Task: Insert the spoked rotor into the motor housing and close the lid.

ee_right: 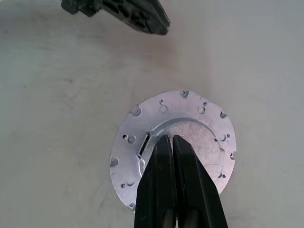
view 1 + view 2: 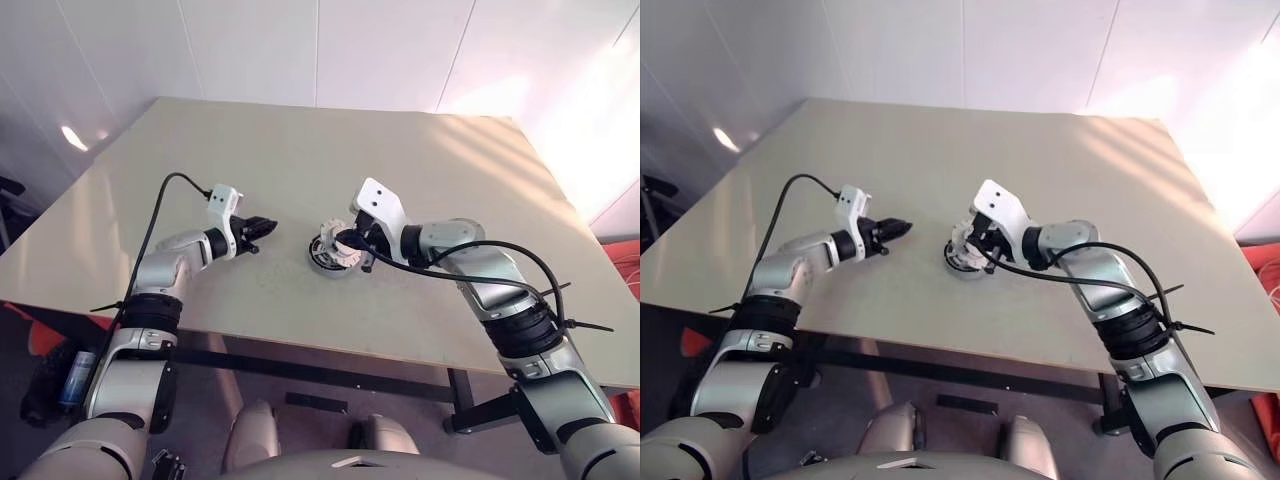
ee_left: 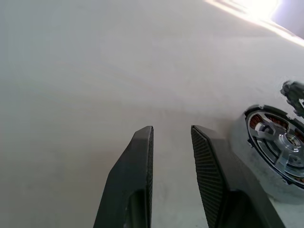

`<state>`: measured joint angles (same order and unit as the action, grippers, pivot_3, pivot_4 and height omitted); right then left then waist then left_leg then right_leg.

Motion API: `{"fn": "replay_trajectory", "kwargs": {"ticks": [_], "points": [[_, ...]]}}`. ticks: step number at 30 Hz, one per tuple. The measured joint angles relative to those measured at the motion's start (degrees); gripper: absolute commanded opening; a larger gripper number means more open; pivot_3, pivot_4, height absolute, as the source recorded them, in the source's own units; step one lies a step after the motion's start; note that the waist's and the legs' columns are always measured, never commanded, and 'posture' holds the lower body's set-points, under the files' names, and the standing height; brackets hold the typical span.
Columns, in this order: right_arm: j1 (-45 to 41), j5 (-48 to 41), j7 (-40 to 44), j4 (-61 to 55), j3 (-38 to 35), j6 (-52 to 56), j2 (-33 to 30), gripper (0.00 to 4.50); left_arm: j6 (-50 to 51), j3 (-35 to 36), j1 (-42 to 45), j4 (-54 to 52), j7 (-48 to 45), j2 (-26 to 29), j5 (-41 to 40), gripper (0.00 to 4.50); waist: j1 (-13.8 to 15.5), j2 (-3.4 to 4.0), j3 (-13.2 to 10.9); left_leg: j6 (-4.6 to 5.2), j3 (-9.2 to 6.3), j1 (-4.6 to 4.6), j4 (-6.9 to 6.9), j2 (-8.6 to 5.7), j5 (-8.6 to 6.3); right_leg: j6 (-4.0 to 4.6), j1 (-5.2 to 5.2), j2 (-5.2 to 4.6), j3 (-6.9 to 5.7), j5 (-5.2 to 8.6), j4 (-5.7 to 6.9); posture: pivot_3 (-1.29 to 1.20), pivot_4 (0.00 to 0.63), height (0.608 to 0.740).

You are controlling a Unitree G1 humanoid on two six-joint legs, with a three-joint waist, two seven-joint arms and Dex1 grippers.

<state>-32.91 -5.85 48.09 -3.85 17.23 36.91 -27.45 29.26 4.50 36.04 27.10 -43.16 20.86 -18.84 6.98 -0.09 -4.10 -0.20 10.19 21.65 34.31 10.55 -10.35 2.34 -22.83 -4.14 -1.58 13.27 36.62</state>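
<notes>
Head views: both arms reach in over the pale table [image 2: 420,170] and bend toward each other near its middle. The left gripper [image 2: 262,228] points toward the centre, hanging a little above the table top with its two black fingers a small way apart and nothing between them. The right forearm comes in from the robot's right, wrist bent downward, and the right gripper [image 2: 345,243] has its fingers pressed together over the motor housing [image 2: 322,259]. The housing sits on the table between the two grippers, open side up, its axis upright. A pale round disc, the lid [image 2: 962,237], stands tilted at the right fingertips just above the housing; whether it touches the housing cannot be told.

Left wrist view: the left fingers [image 3: 135,175] rise side by side with a narrow gap, holding nothing, over bare table. Off to one side lies the housing [image 3: 273,183], with the spoked rotor [image 3: 280,145] seated inside it, silver spokes and hub facing up, copper windings showing through the gaps.

Right wrist view: the right fingers [image 1: 173,185] are closed tight, their tips against the middle of the lid [image 1: 142,128], whose flat silver face with small holes near the rim faces the camera. The left gripper's tip [image 1: 137,16] shows beyond it.
</notes>
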Motion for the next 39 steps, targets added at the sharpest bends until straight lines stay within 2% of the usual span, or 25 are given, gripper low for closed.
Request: {"fn": "replay_trajectory", "kwargs": {"ticks": [7, 15, 20, 26, 29, 32, 39], "points": [[-0.8, 1.7, -2.3, 9.1, 1.4, -3.5, 4.3, 0.06, 0.1, 0.2, 0.1, -0.1, 0.2, 0.1, -0.1, 1.34, 0.0, 0.0, 0.0, -0.01, 0.0, 0.01, -0.01, 0.0, 0.0, 0.0, -0.01, 0.0, 0.0, 0.0, 0.0, 0.0, 0.0, 0.74], [-0.8, 3.0, -3.4, 13.2, 1.4, -8.9, 5.2, 0.06, 2.9, 0.2, 0.1, -0.3, -0.1, -0.7, -0.8, 1.34, 0.0, -0.01, 0.0, -0.01, 0.0, -0.1, -0.01, 0.0, 0.0, 0.0, 0.11, -0.01, 0.0, 0.0, -0.01, 0.0, 0.0, 0.74], [2.7, -0.2, -1.7, 13.3, -1.7, -13.1, 6.7, 0.06, 5.1, 0.1, -0.1, -1.0, -0.6, -0.9, -1.6, 1.34, 0.0, -0.02, 0.0, 0.03, 0.0, -0.16, -0.03, 0.0, -0.02, -0.01, 0.18, -0.02, 0.0, 0.01, -0.07, 0.0, 0.0, 0.74], [0.3, -4.0, 0.0, 13.0, -6.4, -13.4, 7.0, 0.06, 6.9, -0.3, -0.2, -1.5, -2.1, -1.7, -2.5, 1.34, -0.1, -0.03, 0.0, 0.02, 0.0, -0.1, -0.05, 0.01, -0.02, 0.0, 0.11, -0.01, 0.0, 0.0, -0.06, 0.0, 0.0, 0.74], [-0.1, -4.4, 1.1, 12.2, -6.6, -13.9, 6.7, 0.67, 6.9, -0.4, -0.2, -1.5, -2.2, -2.1, -2.5, 1.34, 0.0, -0.03, 0.0, 0.03, 0.0, -0.09, -0.1, 0.01, -0.02, 0.0, 0.11, -0.01, -0.01, 0.01, -0.11, 0.0, 0.0, 0.74], [0.6, -4.3, 2.1, 12.3, -6.4, -15.4, 6.6, 1.55, 6.9, -0.6, -0.2, -1.4, -2.3, -2.1, -2.5, 1.34, 0.0, -0.04, 0.0, 0.04, 0.0, -0.05, -0.1, 0.0, -0.03, 0.0, 0.1, -0.01, -0.02, 0.01, -0.17, 0.0, 0.0, 0.74], [2.5, -3.4, 2.1, 15.2, -6.2, -20.0, 7.2, 3.98, 6.9, -0.8, -0.2, -1.4, -2.6, -1.8, -2.4, 1.34, -0.1, -0.04, 0.0, 0.04, 0.0, -0.06, -0.1, 0.01, -0.03, 0.0, 0.09, -0.01, -0.02, 0.01, -0.17, 0.0, 0.0, 0.74]]}}
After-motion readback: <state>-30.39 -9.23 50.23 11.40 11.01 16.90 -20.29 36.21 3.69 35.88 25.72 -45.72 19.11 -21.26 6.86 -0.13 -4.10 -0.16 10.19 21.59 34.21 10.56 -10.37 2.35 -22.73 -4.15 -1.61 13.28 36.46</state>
